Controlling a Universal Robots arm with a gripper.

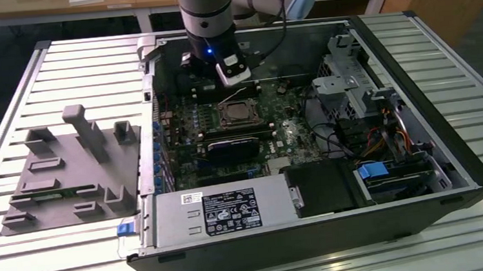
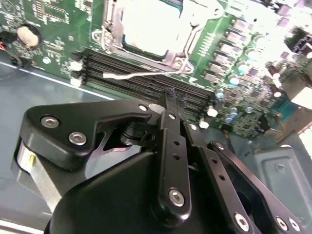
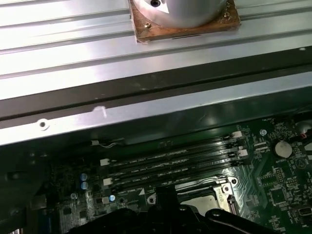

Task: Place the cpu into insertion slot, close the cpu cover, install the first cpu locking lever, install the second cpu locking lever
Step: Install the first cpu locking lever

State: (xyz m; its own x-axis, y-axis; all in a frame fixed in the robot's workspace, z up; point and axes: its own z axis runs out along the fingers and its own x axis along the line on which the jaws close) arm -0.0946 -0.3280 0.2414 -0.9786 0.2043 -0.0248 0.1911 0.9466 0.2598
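Note:
The cpu (image 2: 151,24), a pale silver square, lies in the insertion slot (image 1: 238,113) on the green board. The cpu cover (image 2: 146,52), a thin metal frame, lies flat around it. A thin wire locking lever (image 2: 141,74) with a pale tip sticks out along the socket's edge over the memory slots. My gripper (image 2: 169,93) hovers a little above and to one side of the socket, black fingers together with nothing between them. In the exterior view the gripper (image 1: 238,89) hangs just behind the socket. In the first wrist view the gripper (image 3: 165,195) sits beside the socket corner (image 3: 226,187).
The open computer case (image 1: 452,177) rests on a slatted metal table. Long black memory slots (image 3: 170,163) run beside the socket. A black block (image 1: 229,148) and a power supply (image 1: 221,211) lie nearer the front. Cables and drive bays (image 1: 379,131) fill the exterior view's right. A grey fixture (image 1: 71,168) stands at its left.

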